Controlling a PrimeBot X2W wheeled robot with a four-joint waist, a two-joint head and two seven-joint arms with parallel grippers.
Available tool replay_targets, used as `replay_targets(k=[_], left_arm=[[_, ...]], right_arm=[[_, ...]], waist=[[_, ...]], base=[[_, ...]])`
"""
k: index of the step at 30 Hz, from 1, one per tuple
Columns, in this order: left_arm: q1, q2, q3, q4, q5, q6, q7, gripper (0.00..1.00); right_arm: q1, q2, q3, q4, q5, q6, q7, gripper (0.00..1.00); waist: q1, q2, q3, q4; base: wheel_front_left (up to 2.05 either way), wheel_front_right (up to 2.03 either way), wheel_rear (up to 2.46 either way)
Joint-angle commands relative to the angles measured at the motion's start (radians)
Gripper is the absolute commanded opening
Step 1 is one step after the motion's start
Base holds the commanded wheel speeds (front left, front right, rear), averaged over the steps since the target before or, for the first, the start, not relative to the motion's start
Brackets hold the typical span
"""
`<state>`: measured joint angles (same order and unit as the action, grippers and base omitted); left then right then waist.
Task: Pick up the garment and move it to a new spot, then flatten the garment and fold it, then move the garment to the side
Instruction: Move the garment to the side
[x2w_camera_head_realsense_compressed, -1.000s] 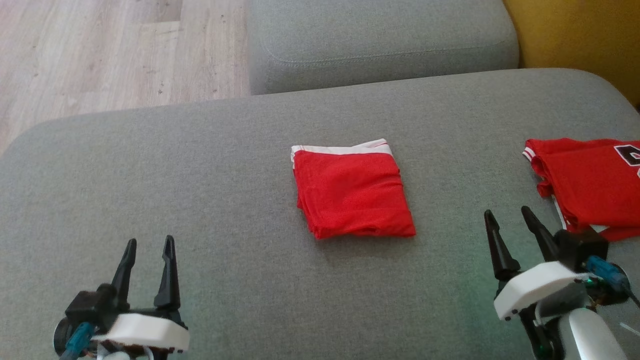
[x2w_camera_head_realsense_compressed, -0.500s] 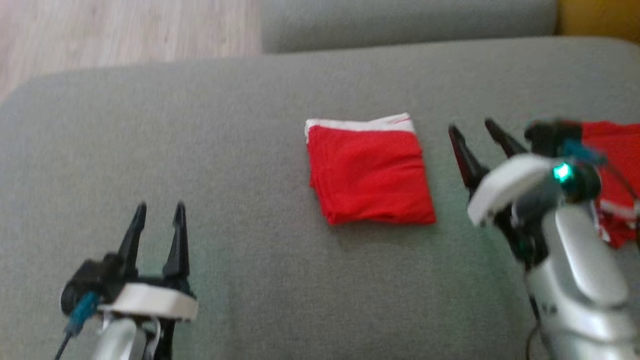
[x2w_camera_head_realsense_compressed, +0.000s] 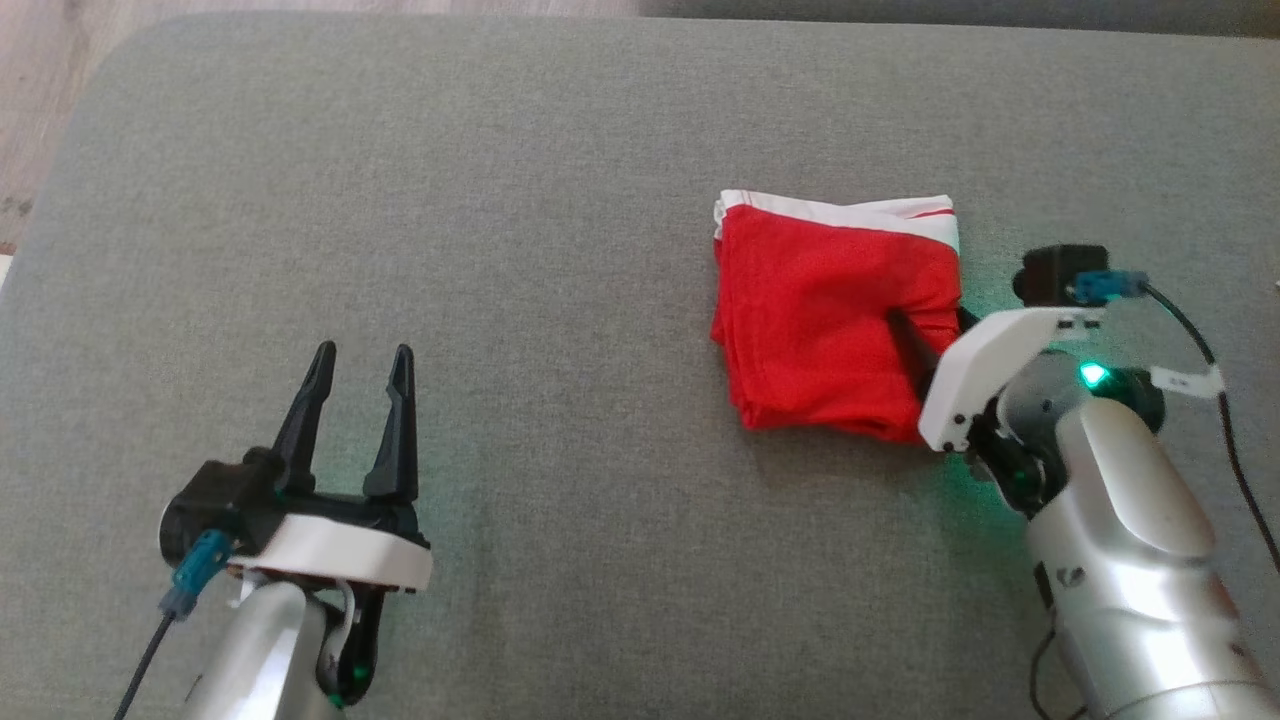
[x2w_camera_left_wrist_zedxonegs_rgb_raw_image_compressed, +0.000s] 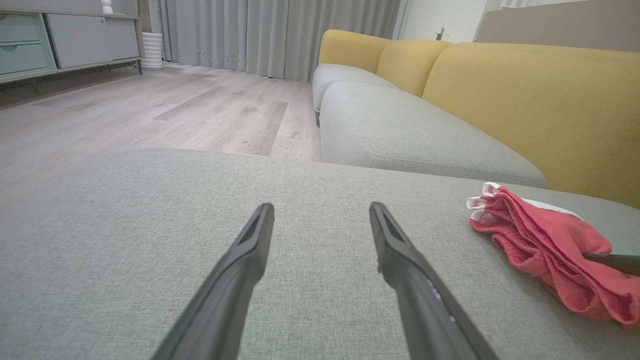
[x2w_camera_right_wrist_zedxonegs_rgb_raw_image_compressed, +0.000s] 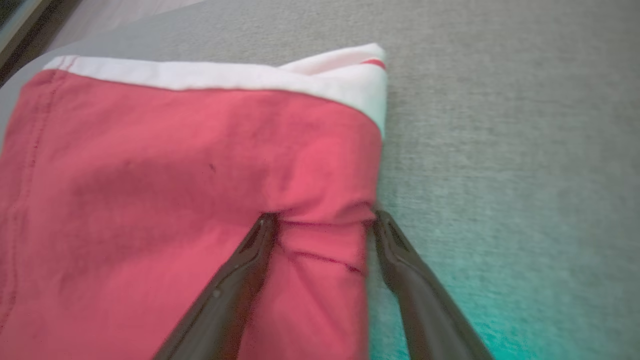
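The folded red garment lies flat on the grey cushion, right of centre in the head view, its white band along the top edge. It is close to square, a little longer up and down the frame than across. The folding looks done, so what remains is probably carrying it aside.

The right gripper reaches in from the lower right and sits at the garment's right edge. In the right wrist view its jaws stand spread and straddle a raised ridge of cloth at that edge, one finger on top of the red fabric, the other at the border where cloth meets cushion. That view is blurred, so I cannot tell whether the outer finger is under the layers or just beside them. Nothing is pinched yet.

The left gripper hovers at the lower left, jaws spread and holding nothing, well apart from the garment, which lies to its upper right. The right arm is plainly the nearer one.
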<state>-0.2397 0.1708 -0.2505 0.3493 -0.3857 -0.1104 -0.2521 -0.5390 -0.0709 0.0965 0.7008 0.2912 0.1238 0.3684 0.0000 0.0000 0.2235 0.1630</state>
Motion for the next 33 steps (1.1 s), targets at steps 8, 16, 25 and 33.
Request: replay_targets(k=[8, 16, 25, 33], left_arm=[[-0.022, 0.012, 0.065, -0.041, 0.016, -0.008, -0.01, 1.0], [-0.021, 0.003, 0.084, -0.071, 0.028, -0.012, -0.01, 1.0], [-0.066, 0.011, 0.076, -0.094, 0.049, -0.016, -0.01, 1.0], [-0.113, 0.042, 0.049, -0.104, 0.056, -0.018, -0.009, 1.0]], right_arm=[[-0.049, 0.018, 0.167, 0.006, 0.074, 0.007, 0.036, 0.0], [-0.176, -0.182, 0.442, -0.227, 0.144, 0.007, 0.206, 0.0], [-0.33, -0.579, 0.671, -0.452, 0.263, 0.007, 0.258, 0.0], [-0.375, -0.749, 0.66, -0.386, 0.259, 0.007, 0.177, 0.0]], waist=[[0.0, 0.0, 0.003, -0.052], [0.0, 0.0, 0.026, -0.202], [0.0, 0.0, 0.097, -0.369], [0.0, 0.0, 0.162, -0.418]], base=[[0.0, 0.0, 0.0], [0.0, 0.0, 0.0], [0.0, 0.0, 0.0], [0.0, 0.0, 0.0]])
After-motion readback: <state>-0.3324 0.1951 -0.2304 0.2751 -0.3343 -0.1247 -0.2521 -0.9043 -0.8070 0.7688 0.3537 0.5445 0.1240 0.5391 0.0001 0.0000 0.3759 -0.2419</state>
